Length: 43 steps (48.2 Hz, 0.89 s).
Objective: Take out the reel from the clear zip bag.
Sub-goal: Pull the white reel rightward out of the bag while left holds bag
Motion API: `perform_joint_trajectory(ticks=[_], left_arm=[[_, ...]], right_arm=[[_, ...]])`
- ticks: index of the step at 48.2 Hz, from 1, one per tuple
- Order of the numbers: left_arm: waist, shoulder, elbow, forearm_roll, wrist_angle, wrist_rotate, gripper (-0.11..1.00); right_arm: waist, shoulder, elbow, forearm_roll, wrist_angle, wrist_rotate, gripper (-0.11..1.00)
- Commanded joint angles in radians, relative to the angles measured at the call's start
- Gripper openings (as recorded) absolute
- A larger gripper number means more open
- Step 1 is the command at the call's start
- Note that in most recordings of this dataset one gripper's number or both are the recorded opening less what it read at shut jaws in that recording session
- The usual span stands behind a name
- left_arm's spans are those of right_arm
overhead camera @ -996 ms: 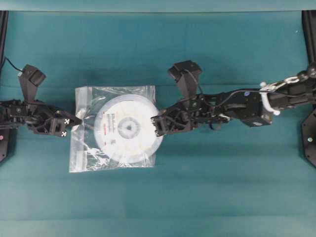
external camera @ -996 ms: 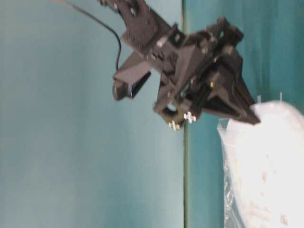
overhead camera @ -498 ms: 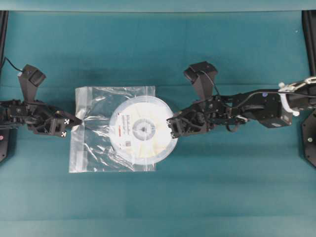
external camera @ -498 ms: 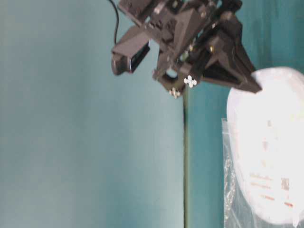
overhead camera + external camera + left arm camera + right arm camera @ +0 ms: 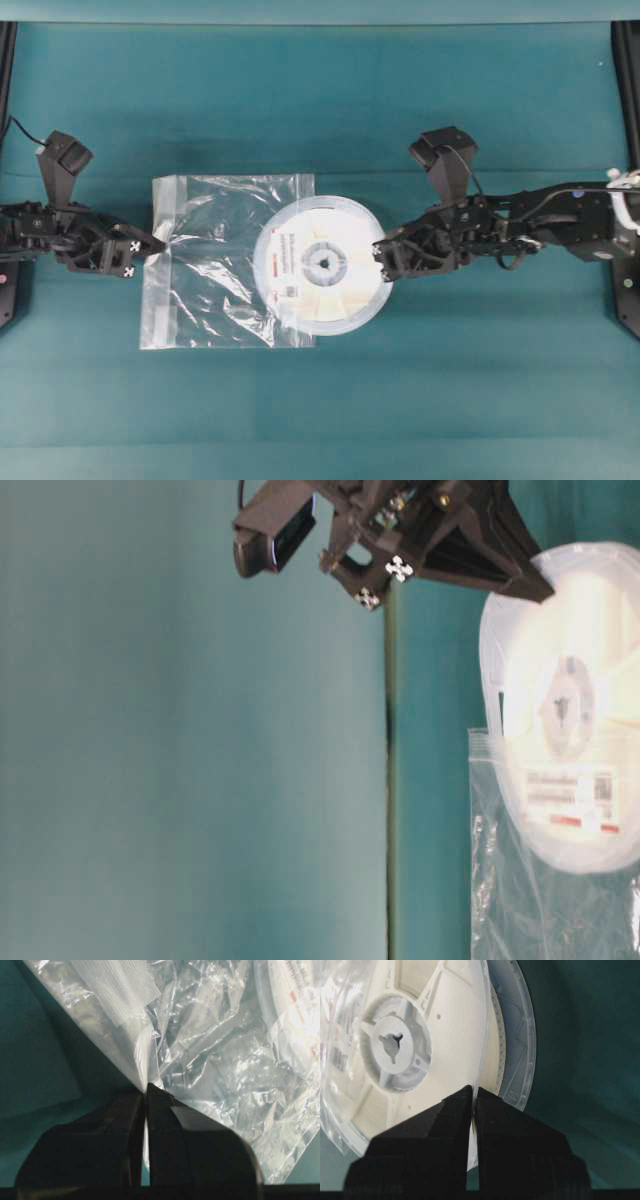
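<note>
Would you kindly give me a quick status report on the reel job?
Left gripper shut on clear zip bag edge. Right gripper shut on reel rim. Reel about half out of bag mouth. Nothing in the way.

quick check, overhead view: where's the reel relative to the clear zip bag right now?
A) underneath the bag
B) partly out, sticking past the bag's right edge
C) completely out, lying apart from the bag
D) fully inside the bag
B: the reel overlaps the right edge of the clear zip bag, its right part out on the cloth, with the right gripper shut on its rim and the left gripper pinching the bag's opposite edge.
</note>
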Motion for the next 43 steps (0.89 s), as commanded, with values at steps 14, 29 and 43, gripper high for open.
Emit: perform_joint_trajectory(ticks=[14,29,43], left_arm=[[-0.002,-0.002,-0.003,0.002,-0.002,0.003,0.00],[-0.002,-0.003,-0.005,0.003,-0.002,0.003,0.00],[-0.002,-0.003,-0.005,0.005,-0.002,0.003,0.00]], right_arm=[[0.002,-0.077,0.071,0.002,0.006,0.008,0.04],[-0.003,-0.133,0.138,0.002,0.005,0.035,0.04],[-0.011,-0.192,0.195,0.002,0.009,0.037,0.04]])
